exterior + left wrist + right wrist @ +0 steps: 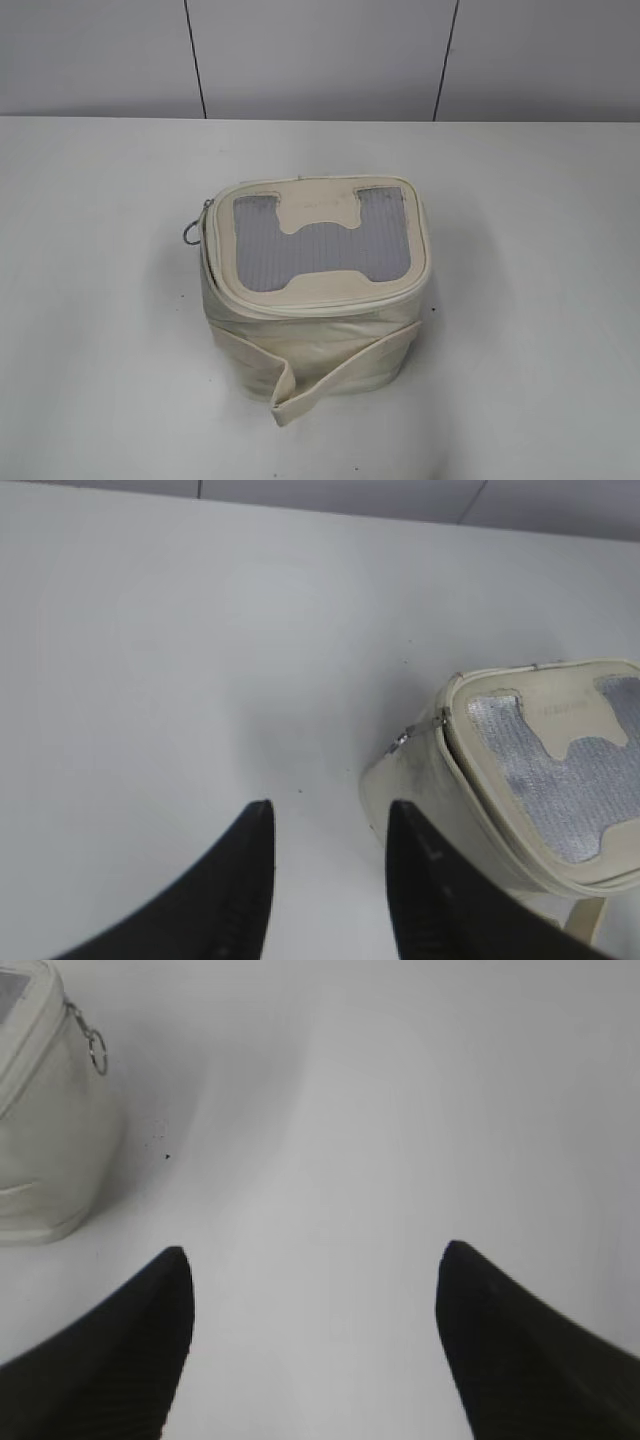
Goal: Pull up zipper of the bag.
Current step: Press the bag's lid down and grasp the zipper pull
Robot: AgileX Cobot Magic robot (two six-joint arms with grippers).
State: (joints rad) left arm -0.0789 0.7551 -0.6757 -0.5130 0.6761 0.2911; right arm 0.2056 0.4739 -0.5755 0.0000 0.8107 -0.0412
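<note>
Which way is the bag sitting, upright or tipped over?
Upright. The bag rests on its base on the table, mesh top panel facing up, with the ring pull dangling at its left rear corner.

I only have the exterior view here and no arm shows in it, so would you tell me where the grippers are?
Observer: Left gripper hovers over the table beside the bag, fingers apart.
Operator: Thanks. And the right one?
Observer: Right gripper is wide open over bare table, the bag at its view's left edge.
Operator: Does either see the ring pull?
Observer: Yes, the right wrist view shows the ring pull dangling at the bag's top corner.
</note>
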